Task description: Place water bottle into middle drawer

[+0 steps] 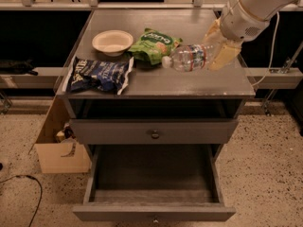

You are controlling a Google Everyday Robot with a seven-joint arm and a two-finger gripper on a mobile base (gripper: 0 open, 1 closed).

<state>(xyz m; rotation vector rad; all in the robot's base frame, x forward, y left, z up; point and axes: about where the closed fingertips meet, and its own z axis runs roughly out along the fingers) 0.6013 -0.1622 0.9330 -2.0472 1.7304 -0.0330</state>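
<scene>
The water bottle [187, 58] is clear with a white cap and a red-and-white label. It lies level, cap pointing left, just above the right part of the cabinet top [189, 82]. My gripper [216, 47] comes in from the upper right and is shut on the bottle's base end. The middle drawer [154, 213] stands pulled open at the bottom of the cabinet, and its deep grey box is bare. Above it is a shut, shallower drawer front with a dark knob [154, 134].
On the cabinet top are a white bowl [112, 41], a green snack bag [154, 45] right beside the bottle's cap, and a blue chip bag [99, 74] at the front left. A cardboard box [61, 152] stands on the floor at the left, near a cable [28, 183].
</scene>
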